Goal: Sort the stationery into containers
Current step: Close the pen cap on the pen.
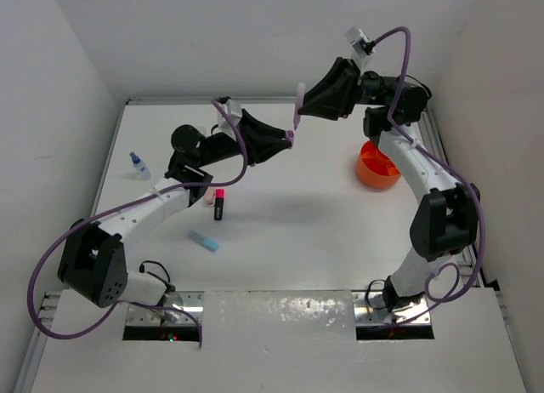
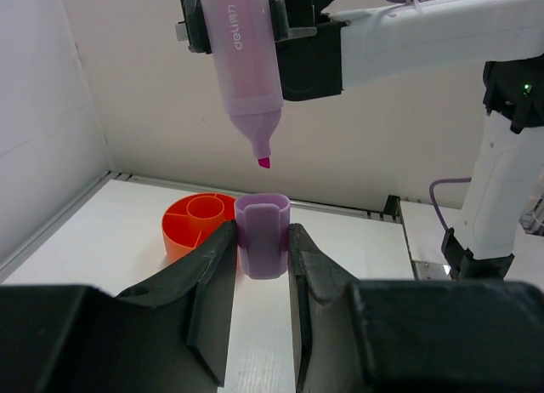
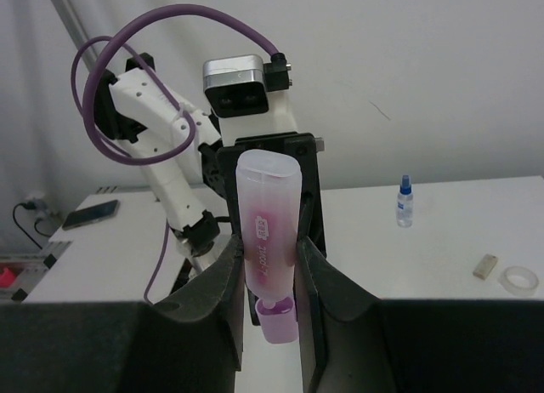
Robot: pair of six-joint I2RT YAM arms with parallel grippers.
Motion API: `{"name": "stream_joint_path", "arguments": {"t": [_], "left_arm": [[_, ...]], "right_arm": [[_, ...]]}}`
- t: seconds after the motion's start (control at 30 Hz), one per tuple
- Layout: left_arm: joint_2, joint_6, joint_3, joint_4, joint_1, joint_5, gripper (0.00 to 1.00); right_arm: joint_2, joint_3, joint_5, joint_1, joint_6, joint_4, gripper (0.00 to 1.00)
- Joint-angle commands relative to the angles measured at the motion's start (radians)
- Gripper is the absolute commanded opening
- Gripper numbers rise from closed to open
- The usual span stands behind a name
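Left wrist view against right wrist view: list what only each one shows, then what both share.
Only the left wrist: the orange tub with its dividers, and a bare pink tip. Only the right wrist: the blue-capped bottle, a beige block and the clear tape ring. Both: the pink highlighter in the right gripper, and its lilac cap in the left gripper.

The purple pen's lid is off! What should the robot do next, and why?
Probably lower the right gripper so the highlighter slides into the cap. Its bare tip hangs just above the cap, which the left gripper holds upright beneath it.
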Motion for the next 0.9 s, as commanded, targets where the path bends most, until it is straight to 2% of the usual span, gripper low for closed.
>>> {"name": "stream_joint_path", "arguments": {"t": [0.0,0.17,0.23,0.3,0.33,0.37,0.4,0.43,0.47,0.5,0.6,0.87], "left_arm": [[-0.022,-0.003,0.04,0.03,-0.012,0.021,0.0],[-0.032,0.007,0.043,0.007,-0.012,0.015,0.0],[-0.035,0.01,0.042,-0.005,-0.011,0.018,0.0],[-0.043,0.014,0.039,-0.012,-0.011,0.018,0.0],[-0.045,0.014,0.036,-0.016,-0.012,0.018,0.0],[-0.052,0.015,0.034,-0.018,-0.011,0.02,0.0],[-0.055,0.017,0.031,-0.022,-0.009,0.018,0.0],[-0.058,0.02,0.03,-0.022,-0.009,0.018,0.0],[-0.065,0.02,0.026,-0.022,-0.006,0.017,0.0],[-0.065,0.02,0.023,-0.027,-0.005,0.018,0.0],[-0.062,0.018,0.022,-0.024,-0.002,0.018,0.0],[-0.046,0.014,0.033,0.022,-0.009,-0.008,0.0]], "right_arm": [[-0.049,-0.004,0.008,0.009,-0.017,0.272,0.0],[-0.086,-0.045,0.008,0.008,-0.083,0.205,0.0],[-0.121,-0.077,0.023,0.002,-0.199,0.134,0.0],[-0.199,-0.149,0.062,-0.004,-0.345,-0.077,0.0],[-0.237,-0.171,0.086,-0.006,-0.564,-0.334,0.0],[-0.276,-0.209,0.152,-0.006,-0.717,-0.511,0.0],[-0.363,-0.211,0.196,0.008,-1.058,-0.699,0.0],[-0.395,-0.197,0.244,0.022,-1.205,-1.022,0.0],[-0.42,-0.196,0.308,0.035,-1.294,-1.097,0.0],[-0.446,-0.2,0.31,0.043,-1.324,-1.111,0.0],[-0.431,-0.225,0.254,0.034,-1.19,-0.972,0.0],[-0.394,-0.199,0.188,0.06,-1.201,-0.969,0.0]]}}
